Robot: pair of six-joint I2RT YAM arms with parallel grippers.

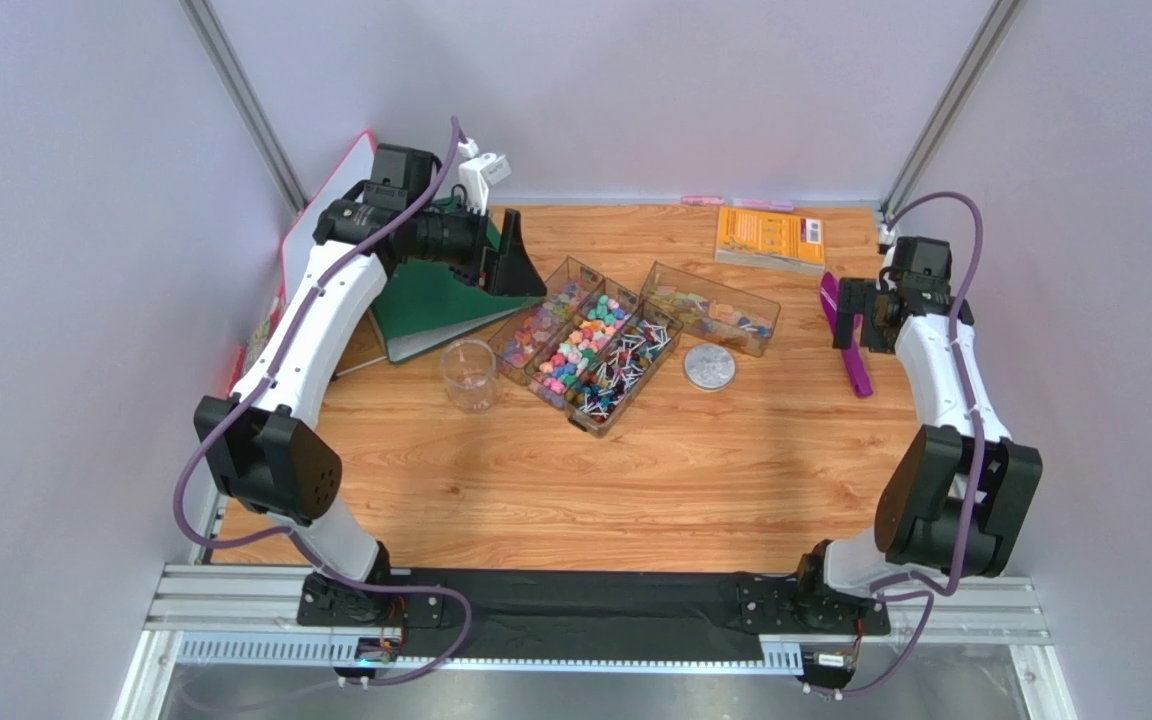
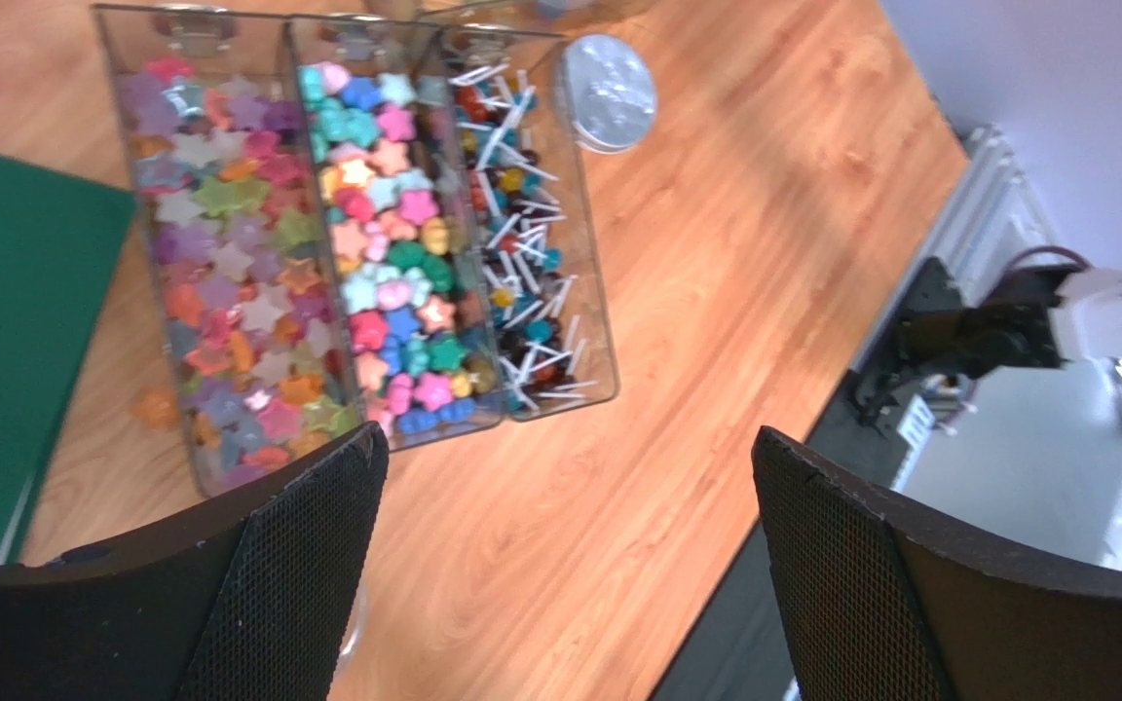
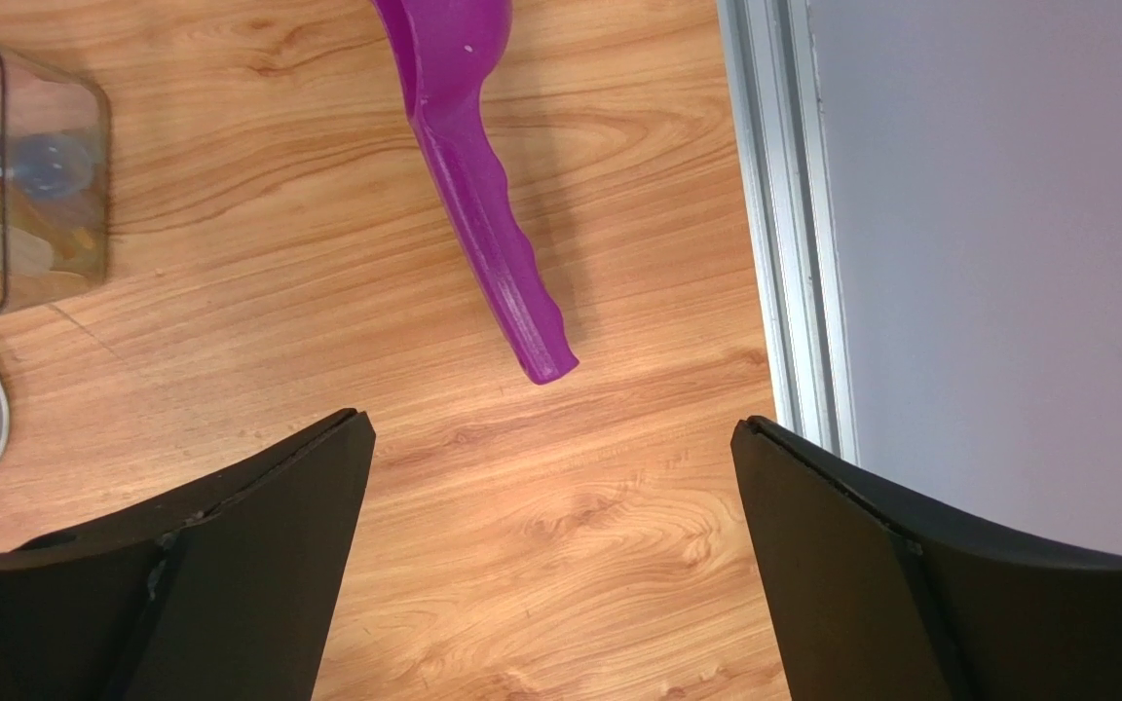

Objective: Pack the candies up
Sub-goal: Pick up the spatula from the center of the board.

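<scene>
**Both arms raised, jaws spread, candies in trays at the far middle**

The left arm [image 1: 304, 353] rises from the near-left corner. Its elbow is bent low by the left edge, and its forearm climbs toward the far-left corner, where the wrist tips over a green folder [image 1: 425, 315]. Its jaws are spread wide and empty, pointing at the trays.

The right arm [image 1: 943, 390] folds at the elbow by the right edge. Its jaws are also wide and empty, and they hang just short of the handle end of a purple scoop [image 3: 487, 219].

The candies [image 2: 377, 263] fill a clear three-part tray [image 1: 642, 387] on the worktop [image 1: 657, 480], with stars in two compartments and stick sweets in the third. More lie in a second tray [image 1: 767, 318] just behind. A clear cup [image 1: 468, 374] and a round silver lid [image 1: 710, 366] flank the first tray.
</scene>
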